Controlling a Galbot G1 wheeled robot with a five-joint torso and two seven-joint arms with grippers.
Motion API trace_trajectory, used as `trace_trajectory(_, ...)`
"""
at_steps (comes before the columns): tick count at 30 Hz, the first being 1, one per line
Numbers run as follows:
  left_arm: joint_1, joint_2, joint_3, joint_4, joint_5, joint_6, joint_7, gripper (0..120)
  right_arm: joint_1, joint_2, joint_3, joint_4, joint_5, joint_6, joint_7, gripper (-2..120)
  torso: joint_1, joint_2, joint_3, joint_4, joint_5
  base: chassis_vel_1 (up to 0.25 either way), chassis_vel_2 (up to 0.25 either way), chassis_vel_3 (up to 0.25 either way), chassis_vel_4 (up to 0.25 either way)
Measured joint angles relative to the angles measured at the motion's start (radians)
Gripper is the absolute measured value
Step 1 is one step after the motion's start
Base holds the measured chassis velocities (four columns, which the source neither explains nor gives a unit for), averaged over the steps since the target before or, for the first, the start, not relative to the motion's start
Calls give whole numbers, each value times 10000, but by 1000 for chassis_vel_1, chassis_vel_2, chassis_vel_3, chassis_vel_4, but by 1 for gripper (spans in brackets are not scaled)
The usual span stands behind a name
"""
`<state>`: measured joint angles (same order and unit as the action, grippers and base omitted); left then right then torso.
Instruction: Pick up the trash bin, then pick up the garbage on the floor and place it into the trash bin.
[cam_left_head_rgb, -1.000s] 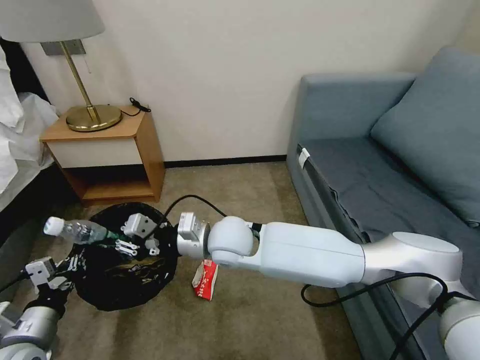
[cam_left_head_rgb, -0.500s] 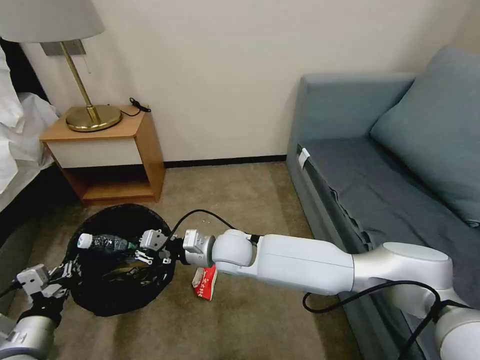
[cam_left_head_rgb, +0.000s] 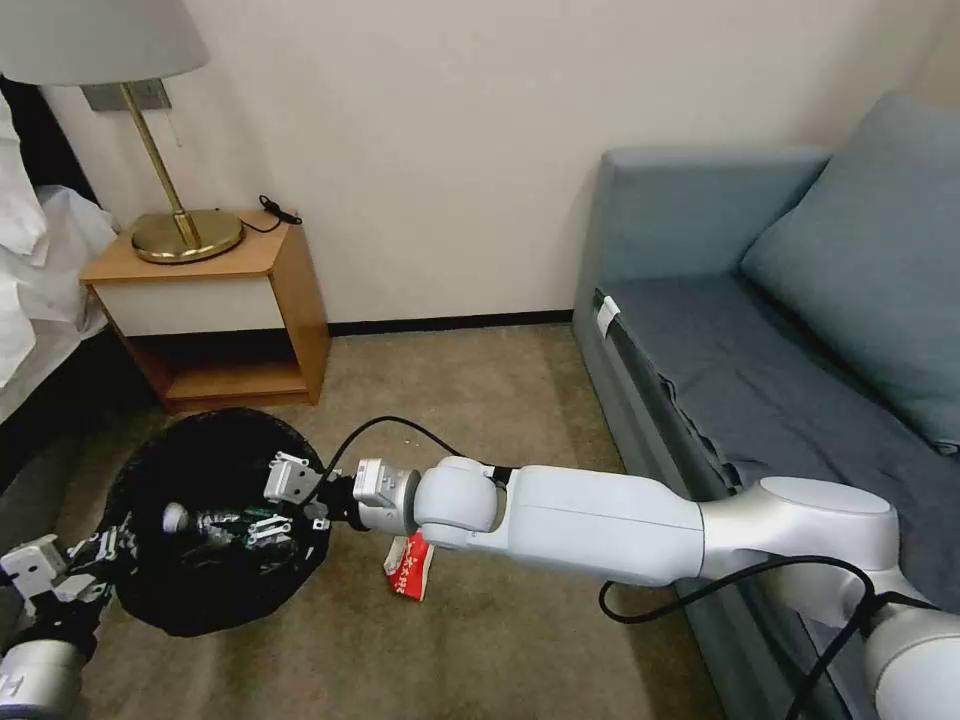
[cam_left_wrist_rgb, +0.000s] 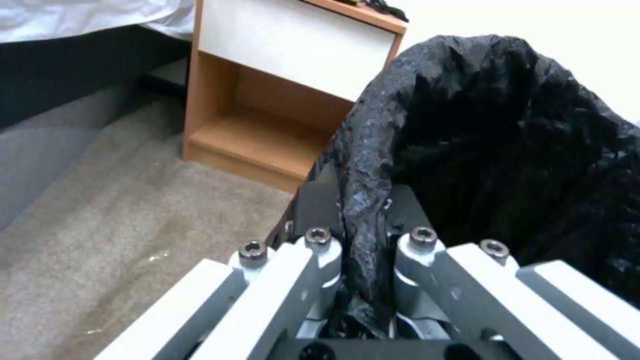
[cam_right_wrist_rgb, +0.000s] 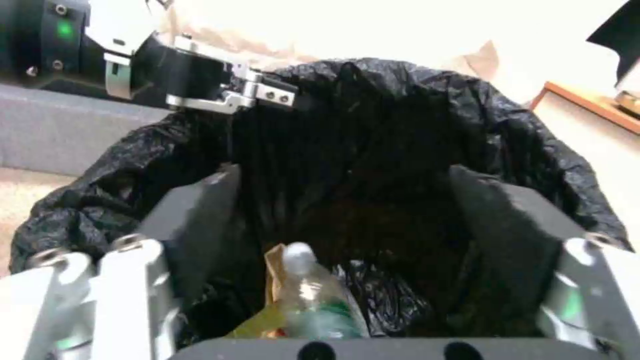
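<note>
The low round bin lined with crinkly black plastic (cam_left_head_rgb: 205, 535) is gripped at its rim by the clenched left end effector (cam_left_wrist_rgb: 363, 235). The right end effector (cam_left_head_rgb: 268, 510) is spread open inside it, the small clear green-labelled bottle (cam_right_wrist_rgb: 313, 295) lying released below its fingers. A red-and-white packet (cam_left_head_rgb: 410, 568) lies on the carpet beneath the right wrist.

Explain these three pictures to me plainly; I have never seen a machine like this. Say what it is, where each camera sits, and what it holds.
This is a wheeled robot with two arms. The wide picture comes from a camera on its head, looking down at a carpeted floor. The other two come from cameras on its wrists.

The left gripper has its jaws shut on the rim of the trash bin, a bin lined with a black bag. The right gripper reaches over the bin with its jaws open; a clear bottle lies inside the bin below it, beside some brown paper.

A red-and-white packet lies on the carpet beside the bin. Nearby stand a nightstand and a blue sofa.
</note>
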<state>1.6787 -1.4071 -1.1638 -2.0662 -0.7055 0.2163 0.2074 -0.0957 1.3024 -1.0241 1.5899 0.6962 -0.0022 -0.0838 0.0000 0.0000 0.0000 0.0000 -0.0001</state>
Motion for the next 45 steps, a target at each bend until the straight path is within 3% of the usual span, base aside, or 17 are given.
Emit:
trace_trajectory(2,-7,91,-80,112,-30,-30,-6,4,-37,71,97,-72,2,-24,151,96,0,0,0,0,0,0,0,0,0)
trace_trajectory(5,-7,186,-190,246,-30,-68,-5,4,-66,108,355,-157,71,-46,232,99,0,0,0,1,0,0,0,0,0)
trace_trajectory(14,-45,649,-498,779,-97,-209,100,4,-149,-156,1763,-194,1457,-891,1115,100,0,0,0,0,0,0,0,0,0)
trace_trajectory(22,-164,617,-553,895,6,-212,93,4,-556,-530,1937,-389,1871,-1944,1848,100,0,0,0,-2,0,0,0,0,0)
trace_trajectory(25,-165,558,-648,881,51,-212,77,4,-790,-491,1931,-492,2313,-2721,2195,100,0,0,0,0,0,0,0,0,0)
trace_trajectory(30,-82,565,-861,841,46,-208,72,4,-1075,-165,1652,-1347,2436,-3279,2206,100,0,0,0,0,1,0,0,0,0)
trace_trajectory(45,-49,667,-1106,910,-2,-168,68,4,-1784,425,467,-3840,1999,-3437,1478,100,0,0,0,0,0,0,0,0,0)
